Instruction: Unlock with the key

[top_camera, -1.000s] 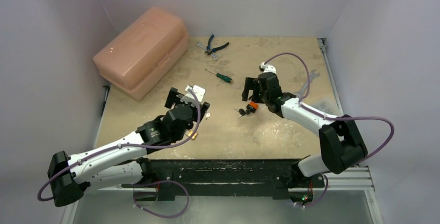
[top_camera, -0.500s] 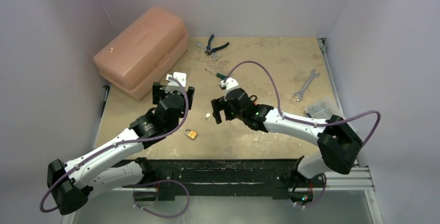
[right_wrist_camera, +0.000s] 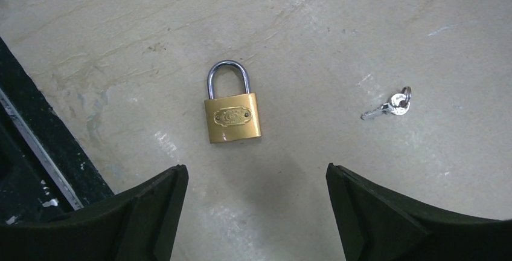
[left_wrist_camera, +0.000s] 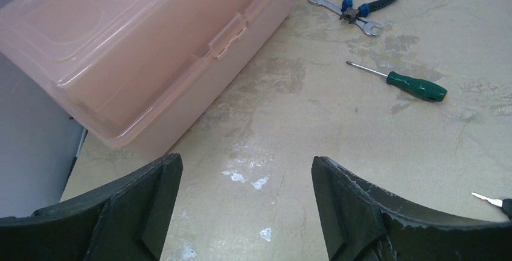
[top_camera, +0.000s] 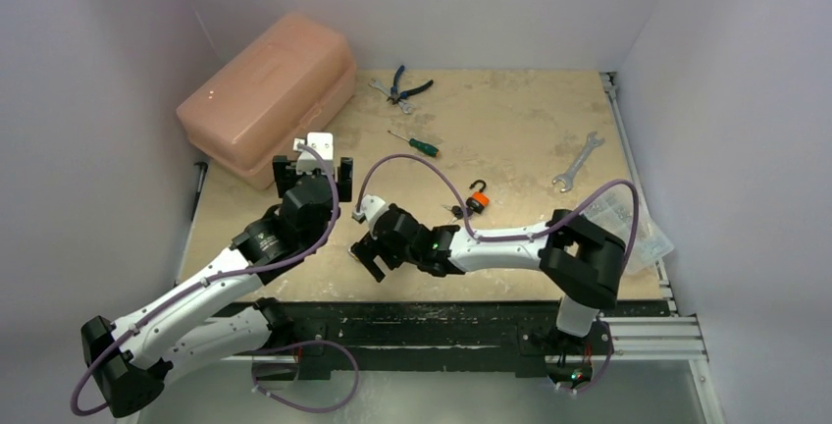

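A brass padlock (right_wrist_camera: 233, 113) with a closed steel shackle lies flat on the table. A small silver key (right_wrist_camera: 389, 105) on a ring lies to its right. My right gripper (right_wrist_camera: 253, 170) hovers open and empty just short of the padlock. In the top view the right gripper (top_camera: 365, 255) sits near the table's front edge and hides both the padlock and the key. My left gripper (top_camera: 312, 162) is open and empty, next to the pink toolbox (top_camera: 270, 95). In the left wrist view the gripper (left_wrist_camera: 244, 161) is over bare table, with a key tip (left_wrist_camera: 486, 197) at the right edge.
An orange padlock (top_camera: 478, 200) with dark keys (top_camera: 454, 212) lies mid-table. A green screwdriver (top_camera: 414, 143), blue pliers (top_camera: 404, 85), a wrench (top_camera: 576, 162) and a box of small parts (top_camera: 628, 213) lie around. The black front rail (right_wrist_camera: 36, 152) is close to the brass padlock.
My right arm swung left from the orange padlock to above the brass padlock near the front edge. My left arm drew back from the brass padlock toward the toolbox.
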